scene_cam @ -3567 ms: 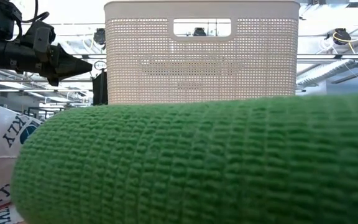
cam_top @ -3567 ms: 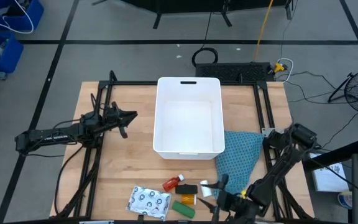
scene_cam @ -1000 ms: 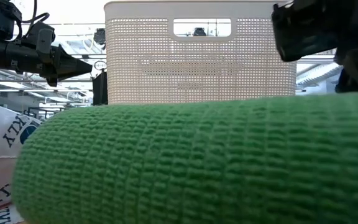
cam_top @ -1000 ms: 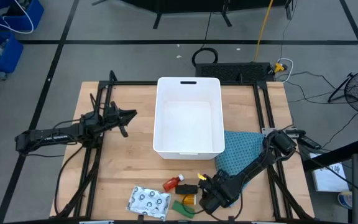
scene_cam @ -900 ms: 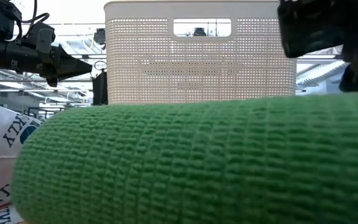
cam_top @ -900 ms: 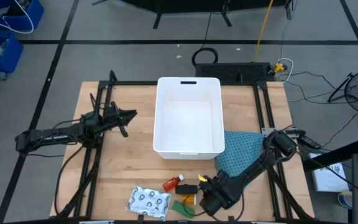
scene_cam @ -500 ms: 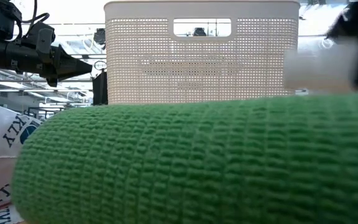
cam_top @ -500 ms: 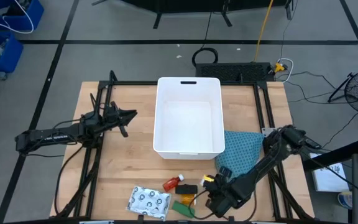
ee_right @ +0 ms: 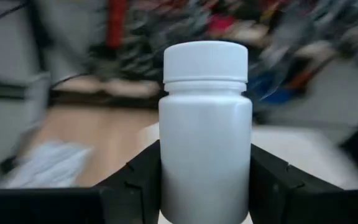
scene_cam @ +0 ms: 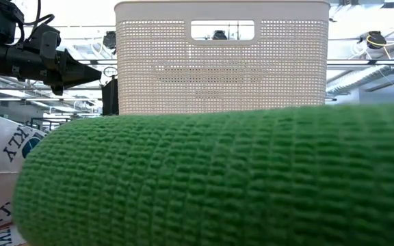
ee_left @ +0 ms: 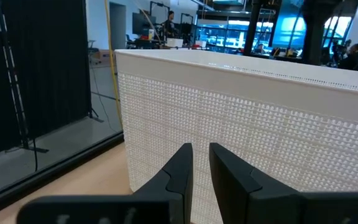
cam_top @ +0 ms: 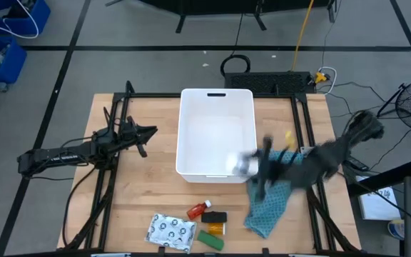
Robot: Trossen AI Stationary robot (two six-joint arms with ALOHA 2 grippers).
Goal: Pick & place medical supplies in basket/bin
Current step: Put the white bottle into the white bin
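right wrist view: the right hand (ee_right: 205, 180) is clamped on a white bottle (ee_right: 205, 134), upright, at the tub's (cam_top: 191, 135) near right corner for dropping in.

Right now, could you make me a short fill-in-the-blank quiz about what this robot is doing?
1. The right gripper is shut on a ____ pill bottle.
2. The teal cloth lies to the ____ of the tub.
3. The left gripper waits outside the tub's ____ wall.

Missing words: white; right; left
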